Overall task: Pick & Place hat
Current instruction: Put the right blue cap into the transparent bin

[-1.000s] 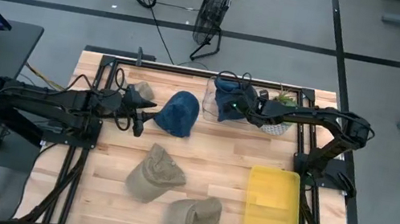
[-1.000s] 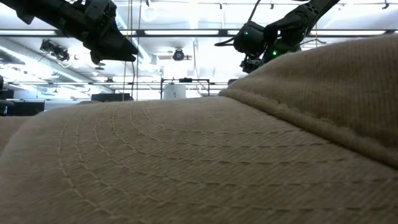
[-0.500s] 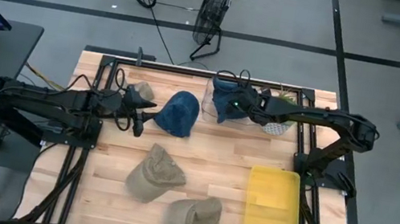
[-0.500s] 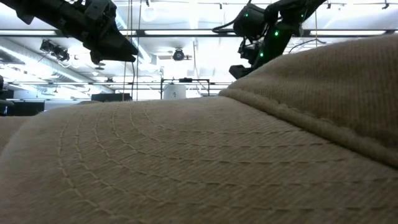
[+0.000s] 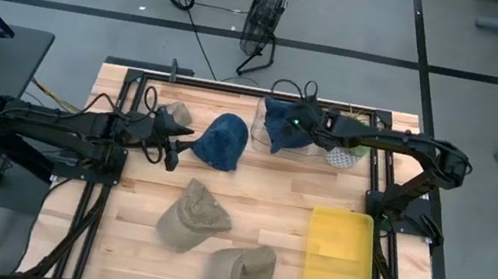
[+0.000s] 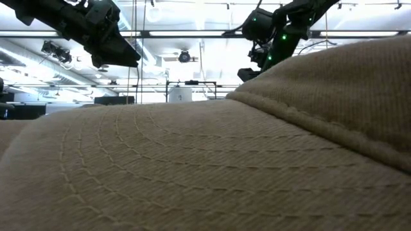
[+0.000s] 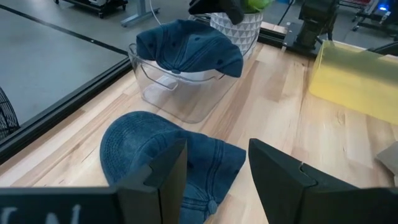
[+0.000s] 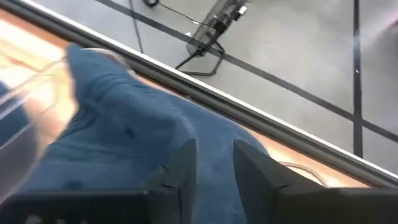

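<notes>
While left gripper (image 5: 176, 138) waits open beside a blue hat (image 5: 222, 141)
Right gripper (image 5: 282, 123) hovers over the binned hat (image 5: 283, 128), fingers parted, holding nothing.

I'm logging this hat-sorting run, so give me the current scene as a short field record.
hats on table: blue cap, two tan caps
clear bin: holds a second blue hat
left gripper: open, beside the blue cap
right gripper: open, over the hat in the clear bin
yellow tray: nothing in it
</notes>
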Robot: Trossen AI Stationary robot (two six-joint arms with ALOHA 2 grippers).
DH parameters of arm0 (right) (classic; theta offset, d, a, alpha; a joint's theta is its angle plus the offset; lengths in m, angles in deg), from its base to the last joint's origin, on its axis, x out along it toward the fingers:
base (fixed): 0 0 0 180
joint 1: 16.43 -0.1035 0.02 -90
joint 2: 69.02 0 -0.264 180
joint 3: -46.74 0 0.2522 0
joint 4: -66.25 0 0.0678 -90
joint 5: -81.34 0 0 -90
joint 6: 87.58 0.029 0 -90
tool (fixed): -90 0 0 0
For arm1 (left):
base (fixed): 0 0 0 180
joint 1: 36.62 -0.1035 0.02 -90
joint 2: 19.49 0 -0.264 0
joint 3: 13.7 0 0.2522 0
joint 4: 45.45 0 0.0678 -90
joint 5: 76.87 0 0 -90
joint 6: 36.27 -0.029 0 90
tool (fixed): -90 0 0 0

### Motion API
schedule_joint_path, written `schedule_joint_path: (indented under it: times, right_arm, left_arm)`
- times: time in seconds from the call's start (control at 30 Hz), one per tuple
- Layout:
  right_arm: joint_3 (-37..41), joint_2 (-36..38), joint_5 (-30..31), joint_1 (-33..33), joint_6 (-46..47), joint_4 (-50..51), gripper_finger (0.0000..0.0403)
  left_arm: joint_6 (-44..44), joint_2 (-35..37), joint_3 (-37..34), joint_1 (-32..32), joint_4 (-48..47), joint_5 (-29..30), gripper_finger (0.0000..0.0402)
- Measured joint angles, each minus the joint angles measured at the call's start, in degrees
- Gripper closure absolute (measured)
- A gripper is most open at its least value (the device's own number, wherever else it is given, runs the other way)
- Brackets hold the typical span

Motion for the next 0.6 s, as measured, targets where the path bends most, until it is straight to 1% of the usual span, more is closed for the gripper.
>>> schedule_joint_path:
  times: [0.1,0.3,0.47,0.6]
  right_arm:
    - [0.3,-0.1,-0.1,1.0,3.2,0.1,0.0273]
    - [1.2,-0.1,-2.9,1.6,8.1,-0.4,0.0251]
    - [1.2,-0.1,-3.1,1.1,7.9,-3.0,0.0251]
    - [1.2,-1.6,-3.7,0.6,7.9,-3.3,0.0258]
  left_arm:
    - [0.0,0.0,0.0,0.0,0.0,0.0,0.0225]
    - [0.0,0.0,0.0,0.0,0.0,0.0,0.0225]
    - [0.0,0.0,0.0,0.0,0.0,0.0,0.0225]
    - [0.0,0.0,0.0,0.0,0.0,0.0,0.0225]
